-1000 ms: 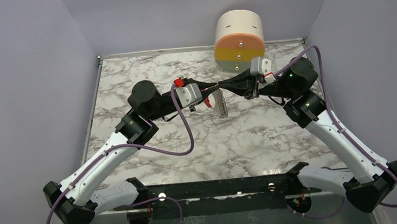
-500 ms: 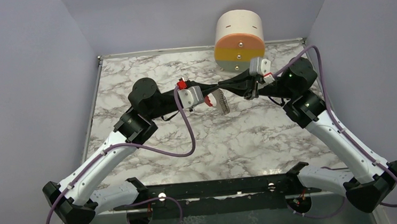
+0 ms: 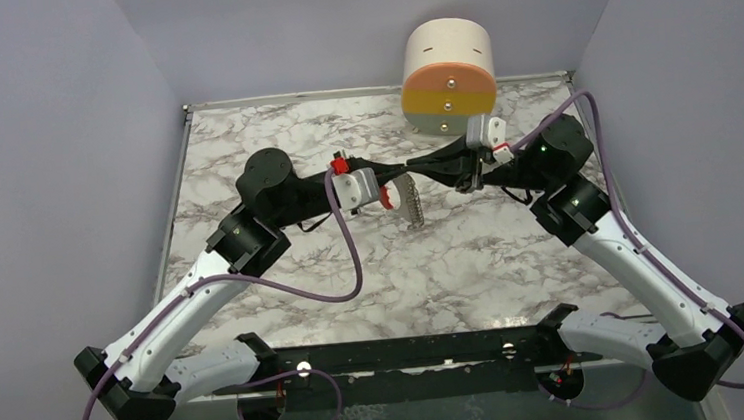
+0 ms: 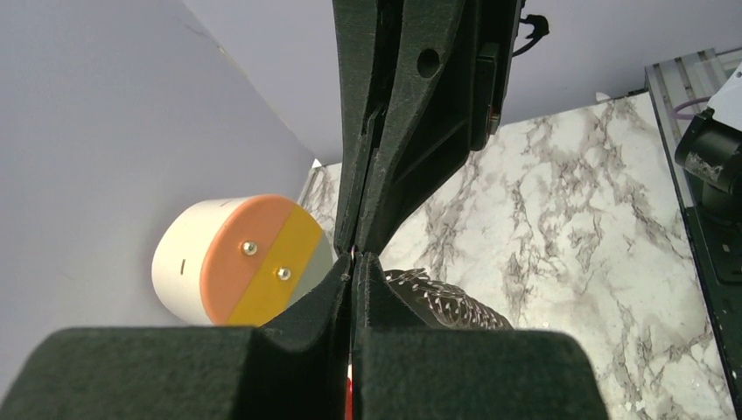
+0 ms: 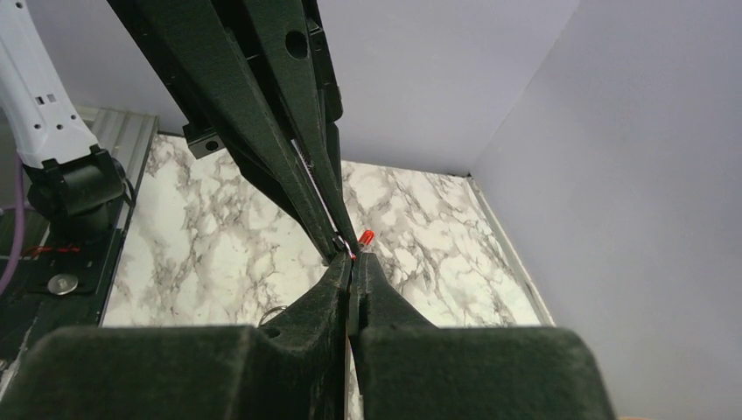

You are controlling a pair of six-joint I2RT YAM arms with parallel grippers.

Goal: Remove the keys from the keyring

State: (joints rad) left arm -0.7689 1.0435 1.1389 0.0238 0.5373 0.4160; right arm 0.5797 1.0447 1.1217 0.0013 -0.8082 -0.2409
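My left gripper (image 3: 409,171) and right gripper (image 3: 421,169) meet tip to tip above the middle of the table, both shut. The silvery jagged strip (image 3: 413,203) of the keys hangs from the meeting point and also shows in the left wrist view (image 4: 448,303). The red key piece (image 3: 385,197) hangs under the left fingers; its tip shows in the right wrist view (image 5: 366,237), and a red sliver lies between the left fingers (image 4: 349,395). The keyring is hidden in the pinch. A thin metal loop (image 5: 269,312) peeks out beside my right finger; I cannot tell what it belongs to.
A cream cylinder with an orange and yellow face (image 3: 447,72) stands at the back, just behind the grippers. The marble table (image 3: 272,138) has a raised rim and grey walls on three sides. A black rail (image 3: 409,352) runs along the near edge.
Both grippers stay pinched together. The left arm has drawn back slightly to the left, the right arm has followed, and the hanging strip has swung a little.
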